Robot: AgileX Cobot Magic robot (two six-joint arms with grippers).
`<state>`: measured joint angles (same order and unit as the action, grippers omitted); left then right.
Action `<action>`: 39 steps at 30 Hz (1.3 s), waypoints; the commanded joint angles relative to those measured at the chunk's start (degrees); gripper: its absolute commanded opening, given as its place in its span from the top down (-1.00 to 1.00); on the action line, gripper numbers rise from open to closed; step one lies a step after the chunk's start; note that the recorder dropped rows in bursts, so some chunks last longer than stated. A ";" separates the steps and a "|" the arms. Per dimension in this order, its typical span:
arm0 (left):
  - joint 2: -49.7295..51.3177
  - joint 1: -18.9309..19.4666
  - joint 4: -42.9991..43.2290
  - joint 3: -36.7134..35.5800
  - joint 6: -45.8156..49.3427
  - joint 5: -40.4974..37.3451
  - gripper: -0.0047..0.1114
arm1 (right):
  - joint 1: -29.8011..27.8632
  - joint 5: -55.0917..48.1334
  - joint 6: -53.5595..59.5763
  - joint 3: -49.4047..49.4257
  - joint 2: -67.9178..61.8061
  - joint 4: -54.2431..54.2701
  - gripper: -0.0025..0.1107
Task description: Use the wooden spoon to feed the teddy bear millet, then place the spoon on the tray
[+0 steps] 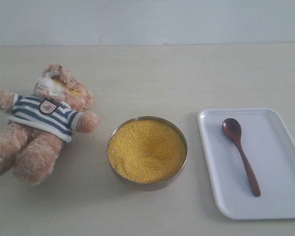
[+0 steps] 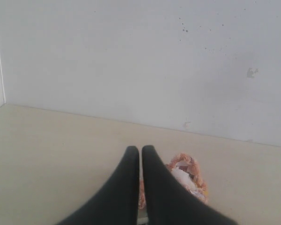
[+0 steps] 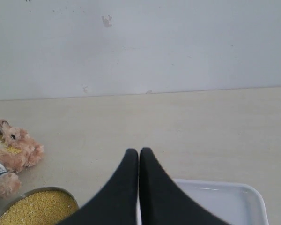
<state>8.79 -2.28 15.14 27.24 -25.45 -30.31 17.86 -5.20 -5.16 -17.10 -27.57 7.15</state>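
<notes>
Millet [image 1: 147, 150] is heaped in the metal bowl [image 1: 148, 186]. Yellow specks, apparently the same grain, are noted on the teddy bear [image 1: 39, 132], so feeding is judged done. Wooden spoon [image 1: 241, 155] is laid flat on the tray [image 1: 285, 147]. Only the wrist views show the left jaws and right jaws: tips pressed together, nothing held.

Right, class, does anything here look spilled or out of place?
Yes: yellow grains lie on the teddy bear's face, away from the millet in the bowl. The wooden spoon lies inside the tray.
</notes>
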 commanded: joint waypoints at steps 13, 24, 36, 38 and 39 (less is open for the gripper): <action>-0.35 0.02 0.32 -0.21 -0.46 -0.17 0.85 | -0.04 0.11 -0.18 -0.08 0.39 -0.04 0.96; -0.44 0.02 0.32 -0.21 1.39 -0.17 0.85 | -0.04 0.11 -0.18 -0.08 0.39 -0.04 0.96; -8.79 5.22 4.90 -17.46 3.63 10.70 0.85 | -0.04 0.11 -0.18 -0.08 0.39 -0.04 0.96; -8.79 6.63 5.04 -22.60 3.63 17.04 0.85 | -0.04 0.09 -0.18 -0.08 0.46 -0.04 0.96; -8.79 7.06 5.04 -24.70 3.63 19.78 0.85 | -0.04 0.09 -0.18 -0.08 0.46 -0.04 0.96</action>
<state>0.24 3.33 19.58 8.00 -22.01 -18.51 17.86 -5.32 -5.27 -17.10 -27.47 7.24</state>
